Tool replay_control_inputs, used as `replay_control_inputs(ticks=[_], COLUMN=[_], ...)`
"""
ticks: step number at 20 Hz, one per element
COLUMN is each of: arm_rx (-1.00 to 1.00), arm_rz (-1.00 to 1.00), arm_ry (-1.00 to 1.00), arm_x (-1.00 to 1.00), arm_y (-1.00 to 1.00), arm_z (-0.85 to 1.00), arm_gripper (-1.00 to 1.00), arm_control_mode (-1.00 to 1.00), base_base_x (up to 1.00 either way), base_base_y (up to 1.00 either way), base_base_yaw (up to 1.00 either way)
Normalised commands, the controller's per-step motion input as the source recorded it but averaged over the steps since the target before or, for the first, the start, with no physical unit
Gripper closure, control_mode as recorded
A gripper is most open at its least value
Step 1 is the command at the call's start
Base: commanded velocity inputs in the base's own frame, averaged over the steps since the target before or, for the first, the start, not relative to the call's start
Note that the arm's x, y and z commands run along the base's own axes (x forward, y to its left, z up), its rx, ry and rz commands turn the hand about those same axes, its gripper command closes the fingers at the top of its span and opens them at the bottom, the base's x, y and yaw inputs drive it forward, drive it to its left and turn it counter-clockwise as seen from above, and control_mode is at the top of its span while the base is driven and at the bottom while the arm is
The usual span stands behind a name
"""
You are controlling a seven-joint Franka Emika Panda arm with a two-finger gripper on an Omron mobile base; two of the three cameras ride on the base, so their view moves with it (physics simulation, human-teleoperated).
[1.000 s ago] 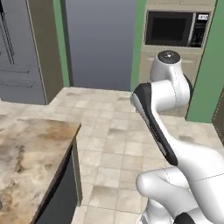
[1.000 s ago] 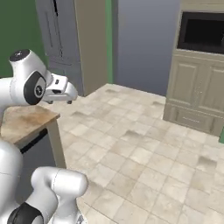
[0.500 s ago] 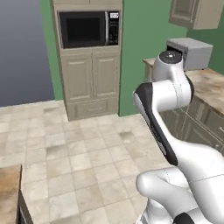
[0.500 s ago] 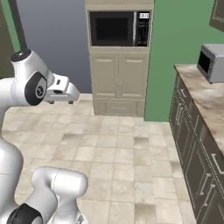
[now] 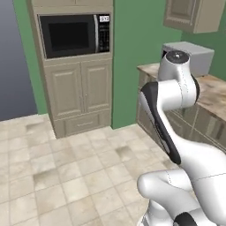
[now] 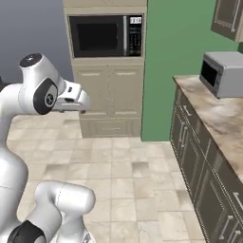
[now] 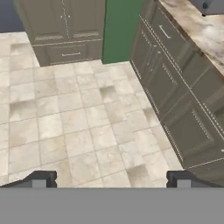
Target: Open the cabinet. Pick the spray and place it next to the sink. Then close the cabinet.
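The whole scene has swung sideways since half a second ago: the base is turning, so the tall beige unit with the built-in microwave now sits further left and the counter run along the right has come into fuller sight. The arm itself holds the same folded pose against the cameras.

From the left base view, the tall beige unit (image 5: 79, 70) stands against the green wall (image 5: 137, 57), its microwave (image 5: 74, 34) carrying a small lit display whose digits are too blurred to read. A grey countertop microwave (image 5: 194, 55) sits on the brown marbled counter (image 5: 216, 95), and a beige wall cabinet (image 5: 194, 15) hangs above it, door shut.

From the right base view, the same countertop microwave (image 6: 223, 71) rests on the counter (image 6: 218, 118) over dark drawer fronts (image 6: 199, 161). A corner of the wall cabinet (image 6: 230, 19) shows at top right. The arm's hand (image 6: 71, 97) juts out level over the tiled floor (image 6: 123, 175).

In the hand view, the gripper (image 7: 109, 179) points down at the floor tiles beside the dark drawers (image 7: 175, 83); its fingertips (image 7: 41, 178) stand wide apart, holding nothing.
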Motion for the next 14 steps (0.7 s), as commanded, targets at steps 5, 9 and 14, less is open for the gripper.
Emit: replay_control_inputs(ticks=[5, 9, 14], arm_rx=[0.00, 0.00, 0.00], arm_rz=[0.00, 0.00, 0.00], arm_ry=[0.00, 0.00, 0.00], arm_x=[0.00, 0.00, 0.00], arm_y=[0.00, 0.00, 0.00], arm_z=[0.00, 0.00, 0.00], arm_gripper=[-1.00, -1.00, -1.00], arm_control_mode=[1.00, 1.00, 1.00], base_base_x=[0.54, 0.03, 0.00], base_base_y=[0.33, 0.37, 0.33], base_base_yaw=[-0.52, -0.83, -0.79])
